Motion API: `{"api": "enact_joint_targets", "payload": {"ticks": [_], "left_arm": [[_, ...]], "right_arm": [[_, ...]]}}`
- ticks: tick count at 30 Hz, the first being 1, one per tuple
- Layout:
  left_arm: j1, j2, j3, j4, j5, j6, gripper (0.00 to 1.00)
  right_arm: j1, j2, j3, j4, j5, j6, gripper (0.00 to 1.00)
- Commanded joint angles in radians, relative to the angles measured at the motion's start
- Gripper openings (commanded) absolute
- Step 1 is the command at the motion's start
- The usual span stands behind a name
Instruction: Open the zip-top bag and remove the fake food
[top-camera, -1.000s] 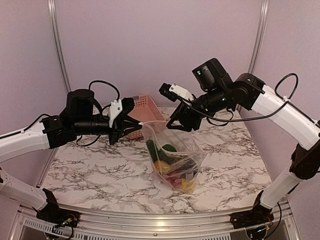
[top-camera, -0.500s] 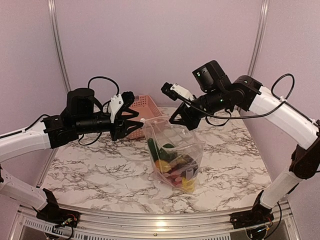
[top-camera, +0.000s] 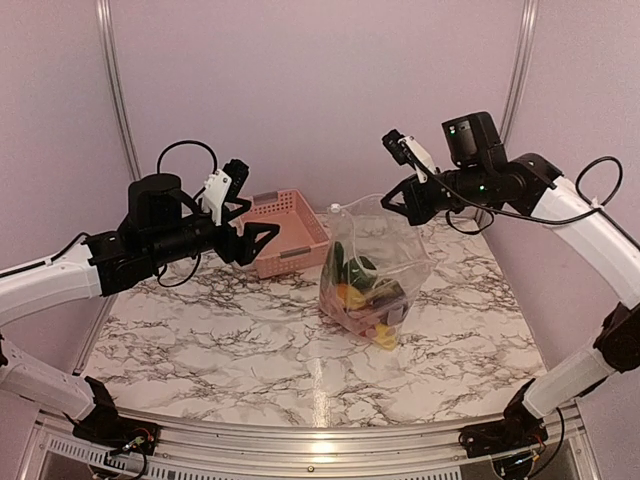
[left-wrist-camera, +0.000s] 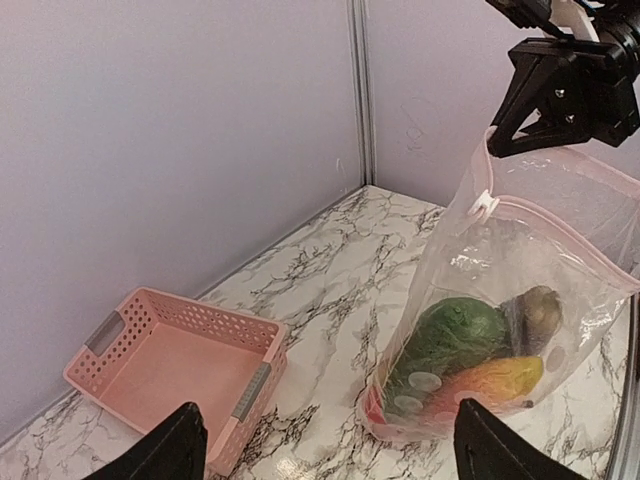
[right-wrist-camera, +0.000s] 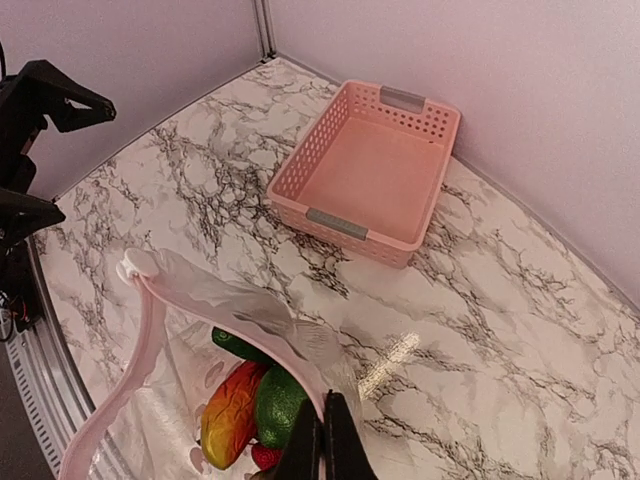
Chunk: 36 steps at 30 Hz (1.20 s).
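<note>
The left fingers (left-wrist-camera: 178, 450) have let go of the zip-top bag (top-camera: 385, 250) and pulled back left. They now stand spread wide and hold nothing. The right fingers (right-wrist-camera: 340, 450) have drawn away to the right, taking the bag along. They are pinched tight on its pink zip edge, and the bag hangs from them with its bottom above the marble surface (top-camera: 200, 340), just right of the pink basket (right-wrist-camera: 345, 235). There is 1 bag and 1 basket. The fake food (top-camera: 365, 290) lies heaped at the bag's bottom, with at least 4 pieces showing; the full count cannot be told.
</note>
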Motion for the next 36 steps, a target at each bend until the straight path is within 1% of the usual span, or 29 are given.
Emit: {"api": "enact_joint_targets", "payload": {"ticks": [1, 3, 4, 7, 10, 12, 14, 18, 23, 30, 33, 36], "left_arm": [[0.037, 0.022, -0.009, 0.059, -0.041, -0.137, 0.91], [0.051, 0.034, -0.007, 0.063, -0.067, -0.195, 0.98], [0.056, 0.041, -0.005, 0.063, -0.076, -0.214, 0.99], [0.066, 0.066, 0.013, 0.047, -0.135, -0.300, 0.99], [0.080, 0.109, 0.063, -0.045, -0.172, -0.372, 0.99], [0.087, 0.129, 0.075, -0.066, -0.172, -0.399, 0.99], [0.090, 0.132, 0.055, -0.050, -0.170, -0.437, 0.99], [0.099, 0.129, 0.000, -0.004, -0.168, -0.529, 0.99], [0.106, 0.120, -0.029, -0.032, -0.146, -0.597, 0.99], [0.113, 0.091, -0.099, -0.017, -0.125, -0.632, 0.99], [0.114, 0.089, -0.130, 0.006, -0.135, -0.643, 0.99], [0.113, 0.108, -0.155, 0.044, -0.103, -0.653, 0.99]], "right_arm": [[-0.087, -0.068, -0.014, 0.083, 0.030, 0.043, 0.00], [-0.120, -0.084, -0.023, 0.086, 0.044, 0.045, 0.00], [-0.133, -0.090, -0.029, 0.085, 0.061, 0.043, 0.00], [-0.171, -0.104, -0.055, 0.100, 0.112, 0.043, 0.00], [-0.181, -0.095, -0.092, 0.128, 0.178, 0.043, 0.00], [-0.181, -0.079, -0.125, 0.157, 0.189, 0.044, 0.00], [-0.181, -0.061, -0.157, 0.196, 0.167, 0.063, 0.00], [-0.172, -0.024, -0.214, 0.289, 0.067, 0.120, 0.00], [-0.118, 0.039, -0.246, 0.385, 0.003, 0.160, 0.00], [-0.047, 0.152, -0.243, 0.478, -0.067, 0.201, 0.00], [-0.034, 0.186, -0.249, 0.515, -0.095, 0.220, 0.00], [-0.029, 0.206, -0.271, 0.560, -0.138, 0.243, 0.00]]}}
